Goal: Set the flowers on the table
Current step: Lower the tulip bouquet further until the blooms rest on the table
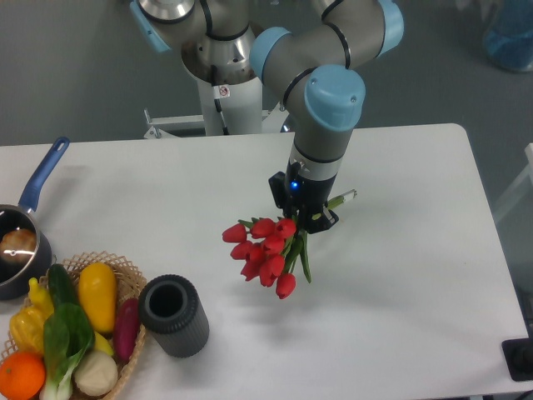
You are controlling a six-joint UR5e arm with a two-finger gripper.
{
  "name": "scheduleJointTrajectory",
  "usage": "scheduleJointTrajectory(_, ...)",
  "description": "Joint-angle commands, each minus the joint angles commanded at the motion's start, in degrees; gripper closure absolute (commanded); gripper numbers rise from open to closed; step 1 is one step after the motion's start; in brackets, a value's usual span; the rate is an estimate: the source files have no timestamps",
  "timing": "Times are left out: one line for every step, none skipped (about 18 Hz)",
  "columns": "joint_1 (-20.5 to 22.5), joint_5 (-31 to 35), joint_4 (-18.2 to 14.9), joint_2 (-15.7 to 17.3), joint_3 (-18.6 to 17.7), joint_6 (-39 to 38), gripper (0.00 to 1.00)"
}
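The flowers point(266, 250), a bunch of red tulips with green leaves, hang near the middle of the white table point(400, 275), heads pointing toward the front left. My gripper point(310, 218) comes down from above and is shut on the stems, whose green ends stick out to the right of it. The fingertips are hidden by the wrist and the stems. The tulip heads hang clear above the tabletop.
A dark grey ribbed cylinder cup point(174, 315) stands front left of the flowers. A wicker basket point(125, 271) with vegetables and fruit sits at the front left corner. A pot with a blue handle point(25, 233) is at the left edge.
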Motion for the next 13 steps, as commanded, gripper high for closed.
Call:
scheduleJointTrajectory(-0.3,0.3,0.1,-0.2,-0.1,0.0,0.72)
scheduleJointTrajectory(-0.4,0.8,0.1,-0.3,-0.2,0.0,0.72)
scheduleJointTrajectory(-0.4,1.7,0.0,-0.4,-0.3,0.0,0.72)
scheduleJointTrajectory(-1.1,3.2,-0.1,-0.6,-0.6,0.0,0.72)
scheduleJointTrajectory(-1.5,5.3,-0.1,-0.7,-0.7,0.0,0.72)
scheduleJointTrajectory(-1.7,6.9,-0.1,-1.0,-0.7,0.0,0.72)
scheduleJointTrajectory(-1.9,7.0,-0.1,-1.2,-0.6,0.0,0.72)
scheduleJointTrajectory(-1.9,6.9,-0.1,-1.3,-0.6,0.0,0.72)
scheduleJointTrajectory(-2.0,7.0,-0.1,-1.5,-0.7,-0.1,0.71)
scheduleJointTrajectory(-2.0,6.9,-0.1,-1.9,-0.7,-0.1,0.7)
scheduleJointTrajectory(-2.1,6.8,-0.1,-2.0,-0.7,-0.1,0.69)
scheduleJointTrajectory(-2.1,6.7,-0.2,-2.1,-0.6,-0.2,0.69)
scheduleJointTrajectory(-2.5,6.7,-0.3,-2.2,-0.6,-0.2,0.69)
